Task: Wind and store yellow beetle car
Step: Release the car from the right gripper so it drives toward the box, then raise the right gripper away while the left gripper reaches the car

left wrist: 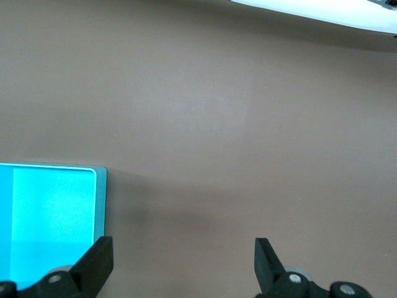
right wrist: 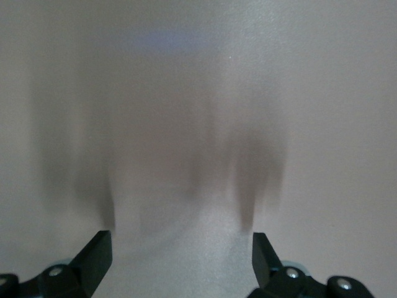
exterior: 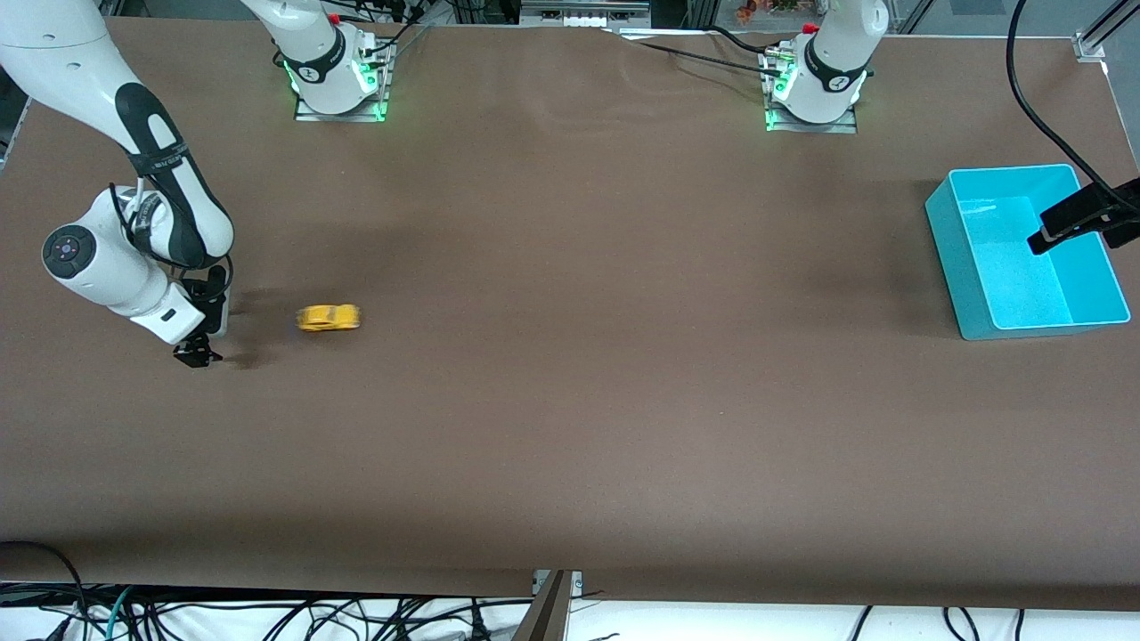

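The yellow beetle car (exterior: 329, 318) stands on the brown table (exterior: 570, 401) near the right arm's end, on its wheels and free of any grip. My right gripper (exterior: 198, 353) is low at the table just beside it, a short gap away on the side toward the right arm's end. Its jaws are open with only bare table between them (right wrist: 182, 242). My left gripper (exterior: 1046, 236) hangs open over the turquoise bin (exterior: 1024, 254). The left wrist view shows its empty jaws (left wrist: 183, 248) and a corner of the bin (left wrist: 49, 217). The car is out of both wrist views.
The turquoise bin stands at the left arm's end of the table with nothing showing in it. The two arm bases (exterior: 338, 80) (exterior: 815, 89) are fixed along the edge of the table farthest from the front camera. Cables (exterior: 267, 614) hang below the nearest edge.
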You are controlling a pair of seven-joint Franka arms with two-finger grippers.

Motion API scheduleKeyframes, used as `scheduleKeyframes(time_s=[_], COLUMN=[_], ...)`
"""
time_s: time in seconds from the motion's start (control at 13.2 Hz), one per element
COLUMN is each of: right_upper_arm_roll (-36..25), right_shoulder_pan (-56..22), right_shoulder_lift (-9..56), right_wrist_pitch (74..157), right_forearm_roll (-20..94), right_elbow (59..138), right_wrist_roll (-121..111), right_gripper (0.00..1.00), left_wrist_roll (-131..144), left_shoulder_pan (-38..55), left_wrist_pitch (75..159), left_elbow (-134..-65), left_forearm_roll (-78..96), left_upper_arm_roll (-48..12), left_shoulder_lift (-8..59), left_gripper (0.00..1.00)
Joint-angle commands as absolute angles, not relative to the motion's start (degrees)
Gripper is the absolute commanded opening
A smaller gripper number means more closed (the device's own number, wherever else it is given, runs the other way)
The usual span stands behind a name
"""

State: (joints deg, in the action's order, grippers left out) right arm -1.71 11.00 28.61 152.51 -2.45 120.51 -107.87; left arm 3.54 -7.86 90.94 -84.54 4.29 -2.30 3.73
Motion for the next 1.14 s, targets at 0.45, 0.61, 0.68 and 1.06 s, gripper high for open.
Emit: scheduleKeyframes(time_s=[0.45, 0.61, 0.68, 1.06], right_upper_arm_roll=[-0.2, 0.3, 1.0, 4.3], right_shoulder_pan=[11.3, 11.2, 11.2, 11.2], right_shoulder_lift=[26.9, 26.8, 26.7, 26.7], right_wrist_pitch=[144.3, 141.3, 139.7, 133.2], right_forearm_roll=[-0.3, -0.2, -0.3, -0.2], right_elbow=[115.6, 113.4, 111.9, 106.2], right_wrist_roll=[-103.8, -99.1, -95.8, -77.8], right_gripper=[1.00, 1.00, 1.00, 1.00], left_wrist_roll=[2.5, 2.5, 2.5, 2.5], left_shoulder_pan=[-8.2, -8.2, -8.2, -8.2], left_wrist_pitch=[89.8, 89.8, 89.8, 89.8], left_elbow=[-83.0, -83.0, -83.0, -83.0], left_forearm_roll=[5.1, 5.0, 5.0, 5.0], left_upper_arm_roll=[-2.7, -2.7, -2.7, -2.7], left_shoulder_lift=[4.4, 4.4, 4.4, 4.4], left_gripper=[1.00, 1.00, 1.00, 1.00])
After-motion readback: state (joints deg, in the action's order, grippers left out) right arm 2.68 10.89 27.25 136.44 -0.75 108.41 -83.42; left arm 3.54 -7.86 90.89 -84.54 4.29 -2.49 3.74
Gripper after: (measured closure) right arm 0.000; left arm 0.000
